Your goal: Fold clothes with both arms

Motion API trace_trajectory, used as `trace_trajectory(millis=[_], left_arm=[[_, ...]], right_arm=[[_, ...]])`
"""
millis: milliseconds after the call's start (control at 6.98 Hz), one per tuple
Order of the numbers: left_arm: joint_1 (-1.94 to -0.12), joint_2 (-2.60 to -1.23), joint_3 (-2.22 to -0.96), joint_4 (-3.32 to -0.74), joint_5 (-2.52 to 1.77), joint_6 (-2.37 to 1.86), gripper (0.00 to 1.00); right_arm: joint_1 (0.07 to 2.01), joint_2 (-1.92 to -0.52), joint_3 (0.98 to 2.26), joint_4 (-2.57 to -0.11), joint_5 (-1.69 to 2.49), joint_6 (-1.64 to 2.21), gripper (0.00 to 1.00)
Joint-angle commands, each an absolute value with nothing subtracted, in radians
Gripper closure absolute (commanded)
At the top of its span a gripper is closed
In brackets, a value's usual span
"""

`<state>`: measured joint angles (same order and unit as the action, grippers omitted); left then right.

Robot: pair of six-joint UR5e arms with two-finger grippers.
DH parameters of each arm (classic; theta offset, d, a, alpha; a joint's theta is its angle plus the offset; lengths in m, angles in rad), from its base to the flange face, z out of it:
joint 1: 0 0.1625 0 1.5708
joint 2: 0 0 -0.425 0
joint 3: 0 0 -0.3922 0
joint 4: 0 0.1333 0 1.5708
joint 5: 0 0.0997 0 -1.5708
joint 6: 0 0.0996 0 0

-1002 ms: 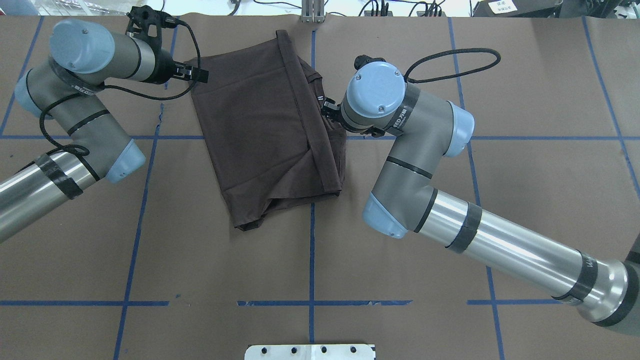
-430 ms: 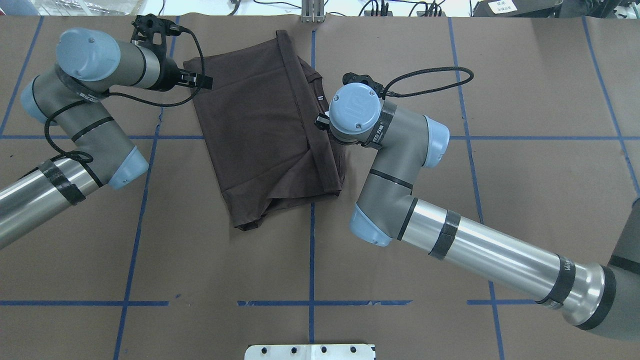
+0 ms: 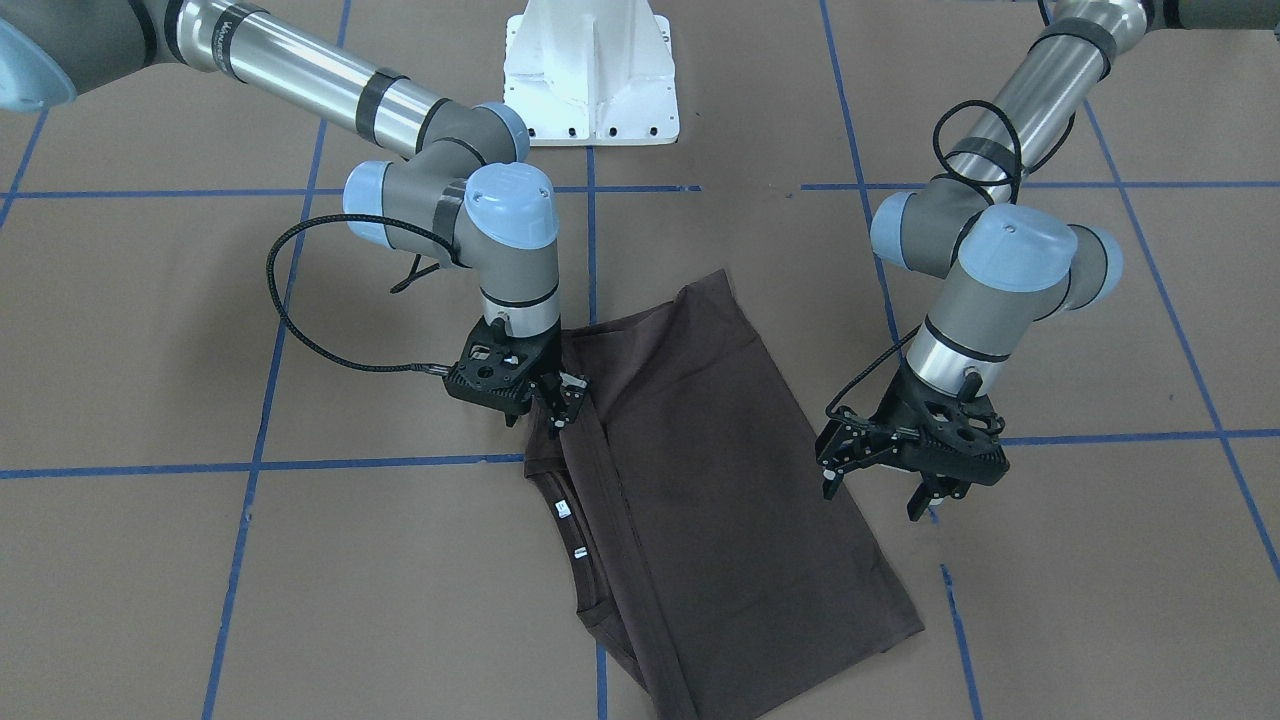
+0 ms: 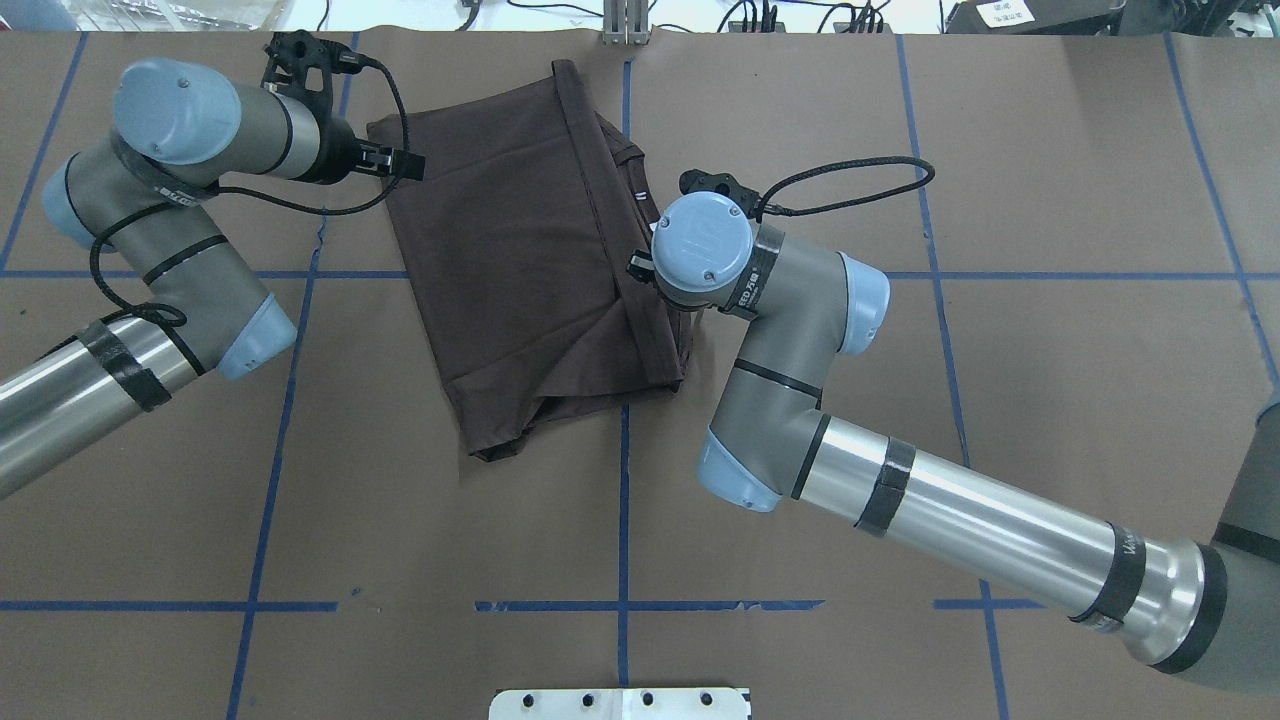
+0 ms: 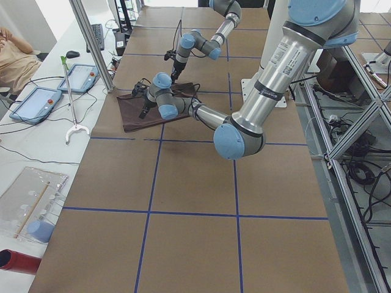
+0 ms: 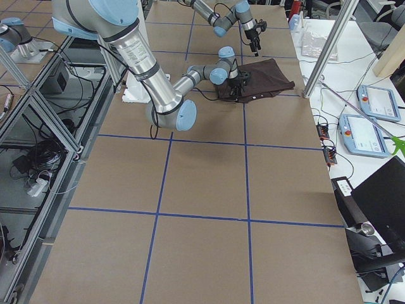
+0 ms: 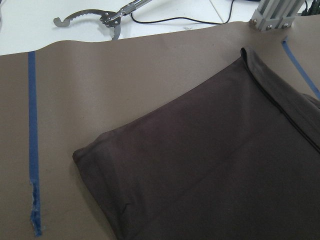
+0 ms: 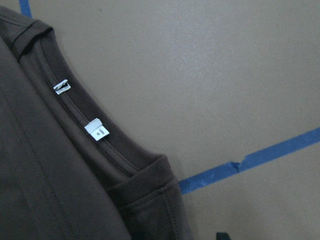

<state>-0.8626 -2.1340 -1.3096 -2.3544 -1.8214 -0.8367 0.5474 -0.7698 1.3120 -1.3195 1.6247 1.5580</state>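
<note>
T-shirt (image 4: 520, 250): dark brown, folded to a rough rectangle and lying flat on the surface (image 4: 1050, 350). It sits in the far middle as seen from the robot, straddling the centre blue tape line (image 4: 623, 520). A long seamed flap lies over its robot's-right side. The near corner is rumpled. Collar (image 8: 80, 100) is on the robot's-right edge, with two white neck tags (image 8: 96, 130) showing on its inside.

Right end effector (image 3: 540, 420): points down at the collar-side edge, close to the tags. Jaws look spread with the shirt's edge between them, and the cloth under it lies flat. Contact with the cloth: cannot tell. The right wrist view shows collar, tags, bare surface and a strip of blue tape.

Left end effector (image 3: 875, 497): jaws wide apart, holding nothing, at the opposite long edge near the shirt's far-left corner (robot's sides). One fingertip hangs well above the surface near the cloth edge, not touching. The left wrist view looks onto that corner, which lies flat.

Both arms bend in from either side with the shirt between them. White pedestal base (image 3: 590, 70) stands on the robot's side, well apart from the shirt. A reacher-grabber tool (image 7: 100, 17) lies on white, beyond the brown covering's far edge.
</note>
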Motion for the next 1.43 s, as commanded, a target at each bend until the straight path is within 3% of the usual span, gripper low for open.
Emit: trace_trajectory(millis=[0,143,430,716,1002,1289], left_arm=[[-0.862,-2.134,-1.308,-2.356,-1.821,-0.836,0.00],[-0.862,-2.134,-1.308,-2.356,-1.821,-0.835,0.00],[-0.862,-2.132,-1.307,-2.356,-1.821,-0.834,0.00],[-0.859,-2.126,-1.305,-2.358,-1.819,-0.833,0.00],[-0.859,-2.125,-1.307,-2.358,-1.819,-0.836,0.00],[-0.856,-2.125,-1.312,-2.358,-1.819,-0.839,0.00]], right_arm=[[0.541,-0.770,1.305,-1.319,1.624,1.559,0.45],[0.541,-0.769,1.298,-1.319,1.624,1.560,0.46],[0.540,-0.767,1.296,-1.319,1.624,1.562,0.62],[0.540,-0.764,1.295,-1.319,1.614,1.565,1.00],[0.538,-0.759,1.298,-1.319,1.611,1.571,1.00],[0.537,-0.794,1.382,-1.331,1.608,1.577,1.00]])
